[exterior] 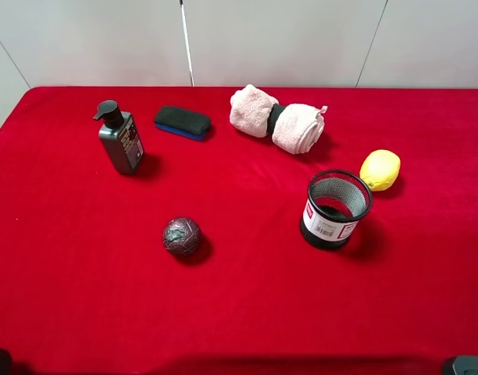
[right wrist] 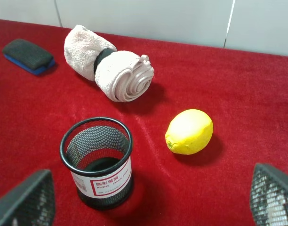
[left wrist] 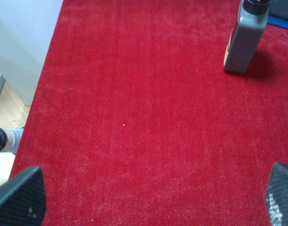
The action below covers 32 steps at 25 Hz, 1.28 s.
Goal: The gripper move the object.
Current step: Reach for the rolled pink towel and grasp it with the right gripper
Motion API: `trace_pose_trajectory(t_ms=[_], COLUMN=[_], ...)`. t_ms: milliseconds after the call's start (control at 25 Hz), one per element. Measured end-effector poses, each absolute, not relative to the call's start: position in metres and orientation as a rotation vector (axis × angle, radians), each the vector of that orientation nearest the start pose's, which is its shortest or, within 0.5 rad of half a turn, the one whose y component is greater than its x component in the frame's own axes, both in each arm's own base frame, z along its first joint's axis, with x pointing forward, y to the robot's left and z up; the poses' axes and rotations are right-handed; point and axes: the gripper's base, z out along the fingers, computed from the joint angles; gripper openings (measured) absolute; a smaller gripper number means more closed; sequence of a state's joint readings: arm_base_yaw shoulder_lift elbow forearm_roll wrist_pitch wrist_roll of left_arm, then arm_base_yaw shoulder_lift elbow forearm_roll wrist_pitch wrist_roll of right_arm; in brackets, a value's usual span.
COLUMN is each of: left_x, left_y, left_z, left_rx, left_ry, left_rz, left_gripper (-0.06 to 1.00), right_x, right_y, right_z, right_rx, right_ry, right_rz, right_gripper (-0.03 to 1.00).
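Towel (right wrist: pixel 118 75) lies well apart from the spread right claw (right wrist: pixel 149 197).

— What do we see on the red cloth (exterior: pixel 247 312)?
— Far left, we have a grey pump bottle (exterior: pixel 120 142) standing upright. To its right, near but apart, a black sponge (exterior: pixel 182 122) with a blue underside lies flat.
— And toward the front?
— We find a dark ball (exterior: pixel 182 236) on its own, well apart from the rest.
— On the right?
— We see a black mesh cup (exterior: pixel 337 209), upright, with a white label. A yellow lemon (exterior: pixel 379 169) lies near it, further back and to its right, not touching.
— Behind everything?
— We make out a pale panelled wall (exterior: pixel 286 39).
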<state>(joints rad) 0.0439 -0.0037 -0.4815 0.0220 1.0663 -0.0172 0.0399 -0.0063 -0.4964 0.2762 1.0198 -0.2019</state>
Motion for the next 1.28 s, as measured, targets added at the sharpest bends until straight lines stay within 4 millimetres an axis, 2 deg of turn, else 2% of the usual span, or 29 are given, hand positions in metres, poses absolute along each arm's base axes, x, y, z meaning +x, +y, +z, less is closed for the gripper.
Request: trace_pose_trajectory(t_ms=[1280], left_x=[-0.0037], left_y=[0.0016], left_z=[0.2717], left_rx=[-0.064], left_ry=[2.064], left_rz=[0.043], left_gripper=[0.92], right_x=[-0.0063], right_y=[0.0209], right_z=[0.2820], right_rx=[-0.245], right_ry=[1.963], right_rz=[0.222], right_gripper=[0.63])
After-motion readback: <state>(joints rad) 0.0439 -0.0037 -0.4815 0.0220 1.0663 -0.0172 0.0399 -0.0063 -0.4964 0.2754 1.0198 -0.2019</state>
